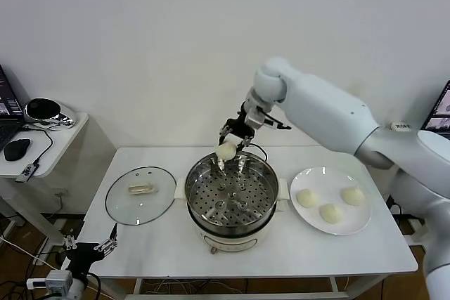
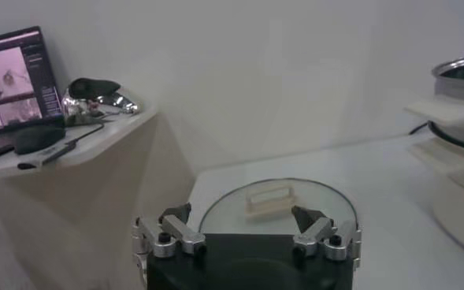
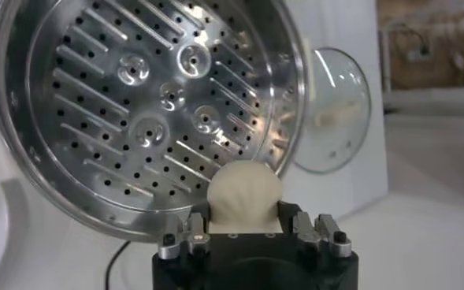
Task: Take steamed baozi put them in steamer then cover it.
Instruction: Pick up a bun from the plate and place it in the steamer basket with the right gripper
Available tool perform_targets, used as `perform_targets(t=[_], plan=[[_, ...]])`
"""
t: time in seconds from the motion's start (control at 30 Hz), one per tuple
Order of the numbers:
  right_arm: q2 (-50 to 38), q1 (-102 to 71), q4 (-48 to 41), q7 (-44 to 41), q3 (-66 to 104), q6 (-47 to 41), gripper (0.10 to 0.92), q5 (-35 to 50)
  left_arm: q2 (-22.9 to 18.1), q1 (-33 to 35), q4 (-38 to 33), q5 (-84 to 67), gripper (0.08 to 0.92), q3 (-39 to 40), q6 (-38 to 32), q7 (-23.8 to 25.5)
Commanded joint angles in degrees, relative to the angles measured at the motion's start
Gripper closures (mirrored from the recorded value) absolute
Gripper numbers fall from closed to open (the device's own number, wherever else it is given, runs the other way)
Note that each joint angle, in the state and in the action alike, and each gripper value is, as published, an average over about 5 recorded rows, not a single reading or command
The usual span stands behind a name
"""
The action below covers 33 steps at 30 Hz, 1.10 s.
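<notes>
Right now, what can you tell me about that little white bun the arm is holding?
The held baozi is a small, round, smooth cream-white dough bun. The right gripper is shut on it, fingers pressing both sides. It hangs in the air above the far rim of the steamer, over the perforated tray, touching nothing else.

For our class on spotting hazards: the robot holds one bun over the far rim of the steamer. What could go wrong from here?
1. The right gripper holds the baozi near the steamer's far rim, not its centre; released here, it might hit the rim and roll off.
2. Squeezing the soft bun could dent it.
3. The black cord runs just behind the pot and might snag the arm.
</notes>
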Motion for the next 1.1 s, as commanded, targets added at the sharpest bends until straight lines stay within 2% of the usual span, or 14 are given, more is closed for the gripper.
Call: perform_targets(t=[0.03, 0.33, 0.77, 0.87, 1.1], plan=[[1.88, -0.95, -0.01, 2.60, -1.61, 4.26, 0.490, -8.77, 0.17, 0.08, 0.13, -0.05, 0.177, -0.11, 0.02, 0.04], [4.30, -4.19, -5.75, 2.97, 0.24, 4.27, 0.489, -11.50, 0.43, -0.31, 0.64, -0.29, 0.177, -0.03, 0.11, 0.18], [5.18, -6.11, -7.50, 4.54, 0.18, 4.22, 0.479, -11.78, 0.38, -0.64, 1.34, -0.29, 0.177, 0.12, 0.11, 0.23], [5.21, -6.04, -7.94, 5.53, -0.46, 4.19, 0.441, -9.70, 0.39, -0.70, 1.51, -0.29, 0.177, 0.18, 0.11, 0.29], [4.26, -5.40, -6.87, 4.64, -1.92, 3.65, 0.251, -2.71, 0.32, -0.80, 1.55, -0.22, 0.177, 0.28, 0.16, 0.45]])
